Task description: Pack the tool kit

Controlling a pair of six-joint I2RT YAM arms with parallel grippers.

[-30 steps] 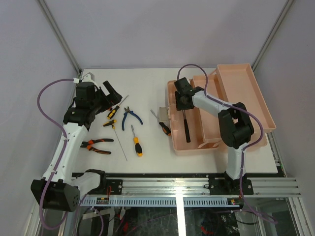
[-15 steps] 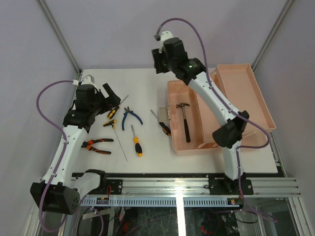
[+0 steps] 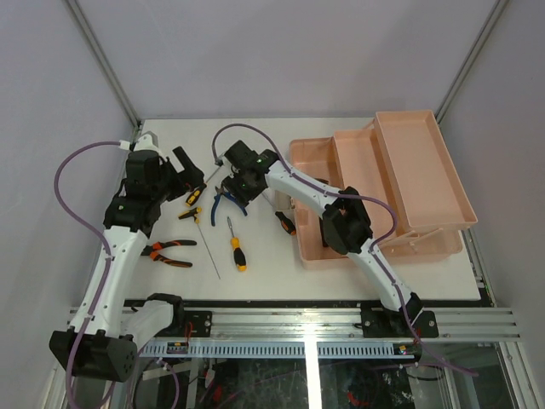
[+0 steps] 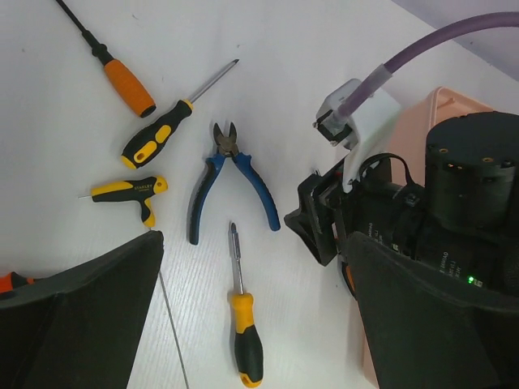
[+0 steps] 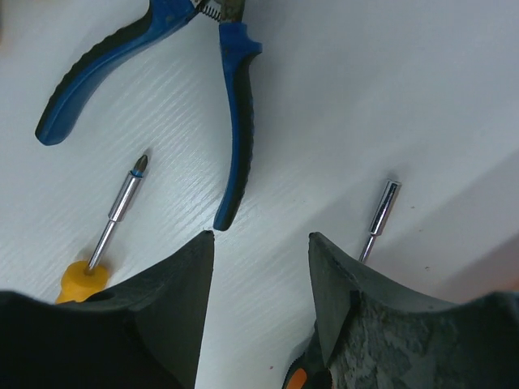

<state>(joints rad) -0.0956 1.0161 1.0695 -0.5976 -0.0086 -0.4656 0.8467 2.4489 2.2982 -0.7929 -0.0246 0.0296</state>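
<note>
While the left arm reaches over the far left of the white counter (image 3: 255, 136), its left hand (image 3: 187, 166) hangs with both fingers spread wide and nothing between them. Nearest the arm bases on that side lie the orange-handled pliers (image 3: 167, 253), apart from the other tools. Farther back, under the left hand, an orange-handled screwdriver (image 4: 130, 85), a yellow-and-black screwdriver (image 4: 156, 139) and a small T-handled driver (image 4: 130, 191) lie close together without touching. Just right of them the blue-handled pliers (image 4: 229, 185) rest flat with the handles splayed, and a yellow-handled screwdriver (image 4: 246, 328) lies just near of them, its tip pointing at the gap between the handles. The right hand (image 5: 259, 239) is low over the counter beside one blue handle, its fingers parted and gripping nothing, with bare counter showing between them. Right of it an orange-and-black screwdriver (image 3: 285, 221) lies close to the left wall of the salmon-pink toolbox (image 3: 336, 256). The toolbox stands open at the counter's right side, its inner tray (image 3: 366, 166) raised and its lid (image 3: 421, 162) thrown back to the right.
</note>
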